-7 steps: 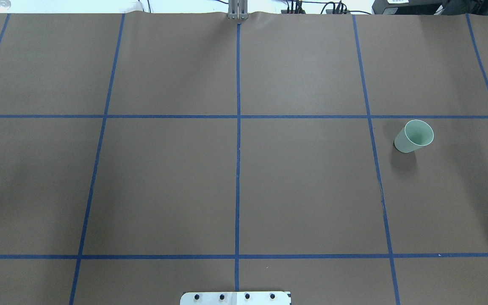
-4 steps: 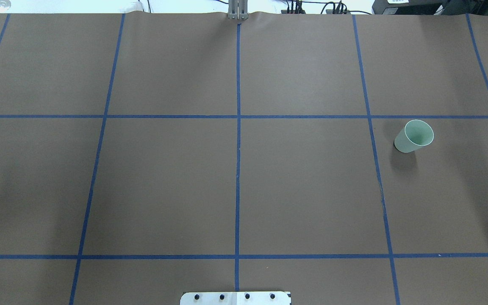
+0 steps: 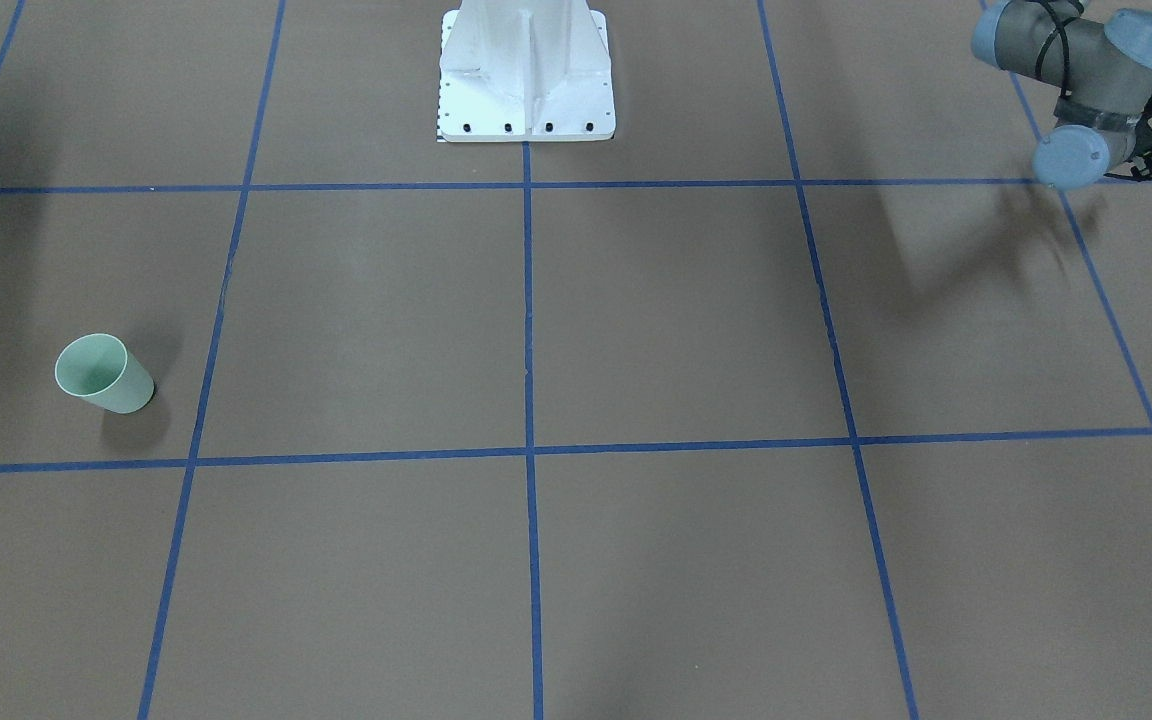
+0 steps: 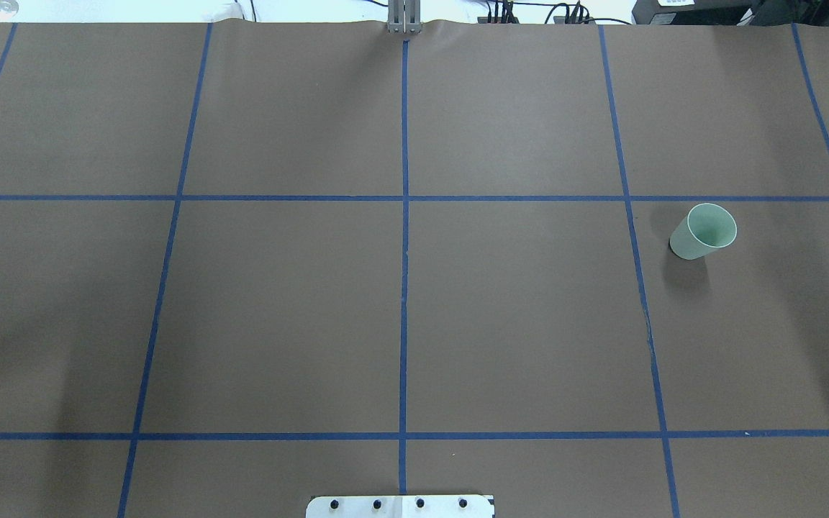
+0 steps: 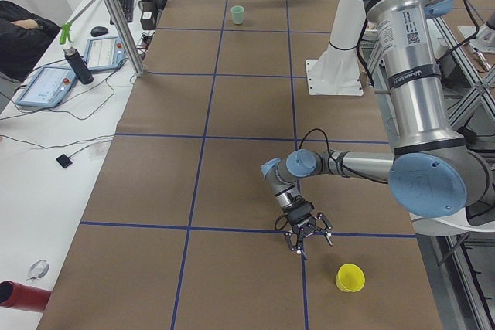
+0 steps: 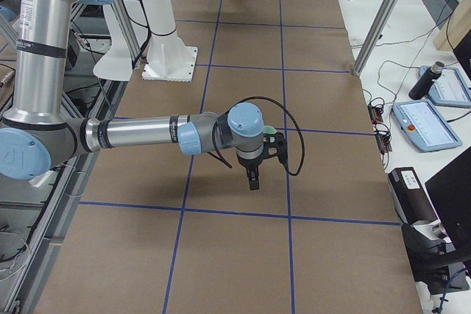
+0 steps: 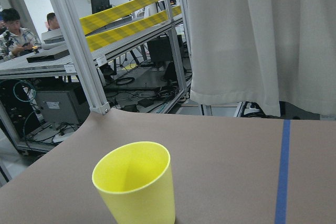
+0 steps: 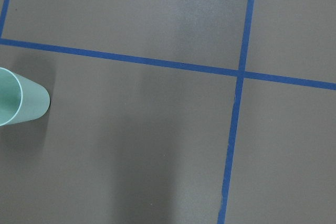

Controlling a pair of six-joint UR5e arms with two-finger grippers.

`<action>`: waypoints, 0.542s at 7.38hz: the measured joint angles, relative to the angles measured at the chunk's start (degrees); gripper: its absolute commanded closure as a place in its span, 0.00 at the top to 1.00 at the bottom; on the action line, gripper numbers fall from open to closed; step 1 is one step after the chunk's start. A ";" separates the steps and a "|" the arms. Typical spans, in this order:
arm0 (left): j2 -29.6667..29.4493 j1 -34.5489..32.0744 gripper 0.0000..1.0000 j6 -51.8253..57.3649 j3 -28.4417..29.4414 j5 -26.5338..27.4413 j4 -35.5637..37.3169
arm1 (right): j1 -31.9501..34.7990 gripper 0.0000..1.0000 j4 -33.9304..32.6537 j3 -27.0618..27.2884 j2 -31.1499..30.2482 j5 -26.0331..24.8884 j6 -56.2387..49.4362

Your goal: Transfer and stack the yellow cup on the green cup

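Yellow cup (image 5: 349, 277) upright near low-hanging left claw (image 5: 308, 239); the claw is wide open.

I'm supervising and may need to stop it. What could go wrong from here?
The yellow cup stands upright near the table's edge; the left claw, low beside it, could tip it or push it off.
The green cup stands at the table's other end, so the carry is long, perhaps with a hand-over, where a drop is possible.
The right claw hangs close to the green cup and might knock it.
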 measured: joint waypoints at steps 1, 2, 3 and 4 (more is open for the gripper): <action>-0.38 0.04 1.00 -0.30 1.08 -0.19 0.80 | 0.00 1.00 0.01 0.00 -0.15 0.00 0.00; -0.35 0.06 1.00 -0.45 1.72 -0.26 1.40 | 0.00 1.00 0.02 0.00 -0.28 0.00 0.00; -0.15 0.10 1.00 -0.50 2.30 -0.28 1.70 | 0.00 1.00 0.02 0.00 -0.36 0.00 0.00; 0.03 0.11 1.00 -0.49 3.02 -0.28 1.87 | 0.00 1.00 0.02 0.00 -0.44 0.00 0.00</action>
